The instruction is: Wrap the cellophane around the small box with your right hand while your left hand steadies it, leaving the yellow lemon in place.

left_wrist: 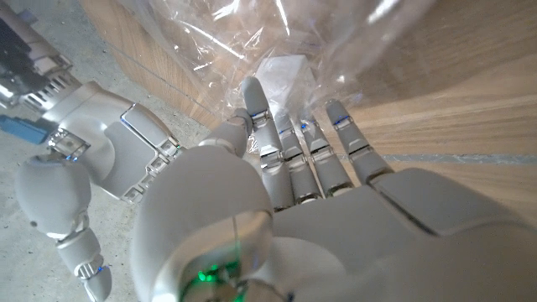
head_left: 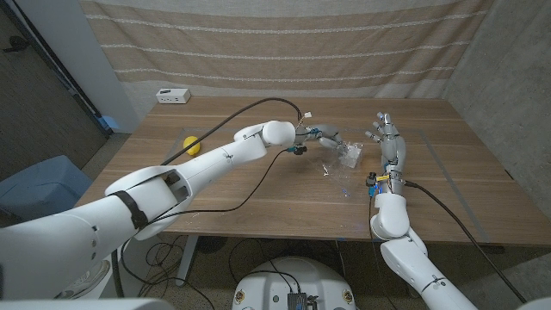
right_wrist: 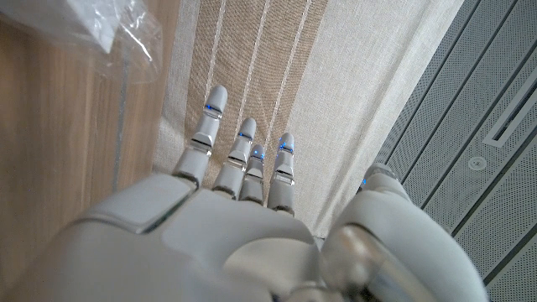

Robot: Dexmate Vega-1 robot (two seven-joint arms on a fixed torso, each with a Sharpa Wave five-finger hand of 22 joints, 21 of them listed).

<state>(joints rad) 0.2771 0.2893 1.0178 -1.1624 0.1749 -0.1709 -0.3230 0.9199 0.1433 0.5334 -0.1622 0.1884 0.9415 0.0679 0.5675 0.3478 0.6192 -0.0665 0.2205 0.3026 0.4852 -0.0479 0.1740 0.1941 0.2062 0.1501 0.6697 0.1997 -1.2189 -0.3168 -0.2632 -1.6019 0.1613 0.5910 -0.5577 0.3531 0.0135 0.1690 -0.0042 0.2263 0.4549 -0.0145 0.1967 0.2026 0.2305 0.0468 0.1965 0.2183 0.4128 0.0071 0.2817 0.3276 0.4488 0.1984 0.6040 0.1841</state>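
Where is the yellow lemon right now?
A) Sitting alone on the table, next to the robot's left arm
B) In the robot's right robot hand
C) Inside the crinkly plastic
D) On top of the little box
A: the yellow lemon sits by itself on the wooden table, beside the left arm and apart from the cellophane and both robot hands.

One lemon (head_left: 194, 145), one box (left_wrist: 284, 74), one cellophane sheet (head_left: 344, 158)

head: high, down over table (head_left: 258, 185) | wrists: close, along hands | shared: cellophane (left_wrist: 252, 38)
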